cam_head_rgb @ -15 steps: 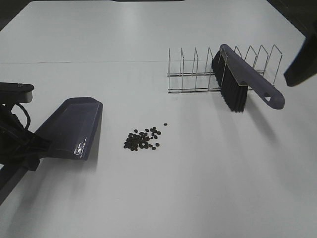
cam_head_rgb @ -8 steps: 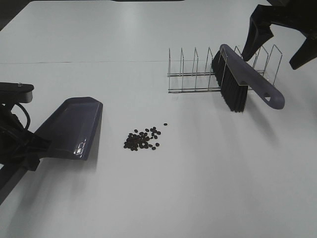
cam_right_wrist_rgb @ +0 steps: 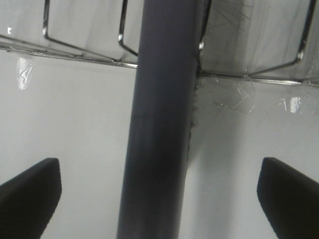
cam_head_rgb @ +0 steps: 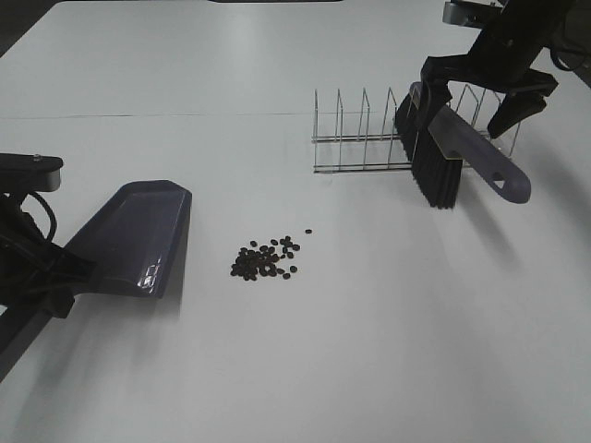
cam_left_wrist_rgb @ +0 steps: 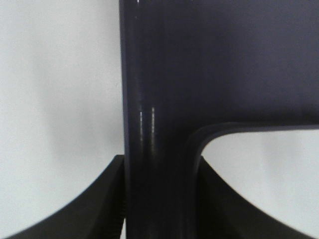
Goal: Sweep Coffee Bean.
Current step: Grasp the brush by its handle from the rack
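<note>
The coffee beans lie in a small dark cluster on the white table, just right of the grey-purple dustpan. My left gripper is shut on the dustpan's handle, with the pan's mouth a little above the table and facing the beans. A brush with black bristles leans in a wire rack at the back right. Above the brush's handle hovers my right gripper, open, its fingers wide apart on either side of the handle and not touching it.
The wire rack has several upright loops close around the brush. A thin seam runs across the white table behind the dustpan. The table's dark back corners show at the top left and top right.
My right gripper has come in from the right edge and moved left and down until it straddles the brush's handle. The left arm, dustpan and beans have not moved.
</note>
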`<state>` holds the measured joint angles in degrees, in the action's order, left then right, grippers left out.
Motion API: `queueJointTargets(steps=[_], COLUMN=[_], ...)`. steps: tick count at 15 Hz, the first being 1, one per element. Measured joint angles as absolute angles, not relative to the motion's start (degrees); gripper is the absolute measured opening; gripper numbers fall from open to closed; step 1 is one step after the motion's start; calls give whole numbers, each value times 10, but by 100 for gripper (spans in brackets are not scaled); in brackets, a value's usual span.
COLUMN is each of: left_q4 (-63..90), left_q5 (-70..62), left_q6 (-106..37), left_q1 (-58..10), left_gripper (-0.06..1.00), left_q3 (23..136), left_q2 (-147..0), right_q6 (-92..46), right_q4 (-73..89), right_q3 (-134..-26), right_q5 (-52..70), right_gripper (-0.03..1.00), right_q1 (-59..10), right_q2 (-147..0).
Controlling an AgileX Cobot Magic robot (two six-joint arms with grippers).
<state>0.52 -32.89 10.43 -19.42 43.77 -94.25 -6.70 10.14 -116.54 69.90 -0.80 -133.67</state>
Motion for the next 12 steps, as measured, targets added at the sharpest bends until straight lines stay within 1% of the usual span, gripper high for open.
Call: queueJointTargets(steps=[3,9,12], left_q4=[5,5,5], left_q5=[-329,-329,-329], left_q6=[104,104,104], left_q1=[-194,-194,-194], left_gripper=[32,32,32], left_q3=[438,438,438], left_q2=[-943,-943,-943], right_q6=[-67,-67,-67], right_q4=[101,101,101], right_q3=[-1197,-1200,-1200], right_q5=[699,699,699], right_gripper=[99,99,86], right_q1=[-8,-8,-8], right_q2=[-1381,-1407,-1415])
